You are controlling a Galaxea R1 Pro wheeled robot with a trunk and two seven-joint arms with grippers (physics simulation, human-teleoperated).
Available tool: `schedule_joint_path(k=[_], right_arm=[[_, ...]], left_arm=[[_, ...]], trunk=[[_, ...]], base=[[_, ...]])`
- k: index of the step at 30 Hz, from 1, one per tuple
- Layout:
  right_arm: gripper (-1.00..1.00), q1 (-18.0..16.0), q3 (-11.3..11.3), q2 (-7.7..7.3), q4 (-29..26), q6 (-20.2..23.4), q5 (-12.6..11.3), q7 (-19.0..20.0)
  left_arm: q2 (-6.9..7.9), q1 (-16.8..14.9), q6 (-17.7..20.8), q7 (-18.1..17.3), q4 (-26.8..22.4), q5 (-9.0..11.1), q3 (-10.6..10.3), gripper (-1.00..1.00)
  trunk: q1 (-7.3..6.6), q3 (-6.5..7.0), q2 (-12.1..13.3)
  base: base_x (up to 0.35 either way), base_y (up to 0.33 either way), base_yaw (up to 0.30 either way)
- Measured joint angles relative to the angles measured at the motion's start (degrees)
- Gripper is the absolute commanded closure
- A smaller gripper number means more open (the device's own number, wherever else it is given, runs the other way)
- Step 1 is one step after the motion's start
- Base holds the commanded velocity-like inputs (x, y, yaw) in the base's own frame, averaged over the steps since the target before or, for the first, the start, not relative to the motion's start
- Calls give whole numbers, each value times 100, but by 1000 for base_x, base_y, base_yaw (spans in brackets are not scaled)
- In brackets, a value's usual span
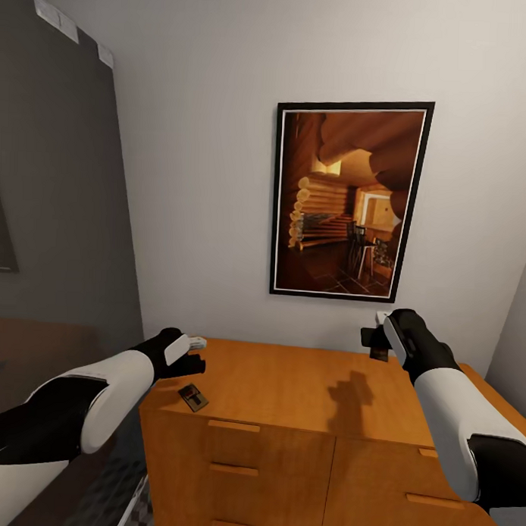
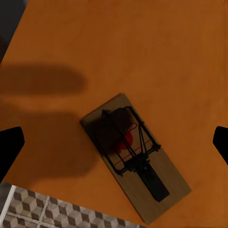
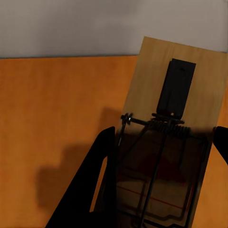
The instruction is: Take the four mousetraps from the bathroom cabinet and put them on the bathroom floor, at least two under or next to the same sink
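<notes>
Near: one mousetrap (image 2: 135,161) lay flat on cabinet (image 1: 304,386) surface, near front-left corner, bathroom floor (image 2: 57,209) tiles just past edge. Judged it light, stiff board, sprung wire risky; best pinched across long wooden edges. My left claw (image 1: 190,353) hovered above it, fingers spread wide, touching nothing. Farther: my right claw (image 1: 379,333) clamped on second mousetrap (image 3: 166,142), lifted above surface by wall.
</notes>
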Motion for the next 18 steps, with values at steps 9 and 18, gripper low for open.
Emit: schedule_joint_path(k=[9,18], right_arm=[[100,0,5,12,0,-146,1,-22],[100,0,17,73,218,-256,68,-15]], left_arm=[[-3,0,-3,-10,0,4,0,-100],[-4,1,-3,-16,-5,8,4,-100]], trunk=[[0,0,0],[0,0,0]], base=[[0,0,0],[0,-4,0]])
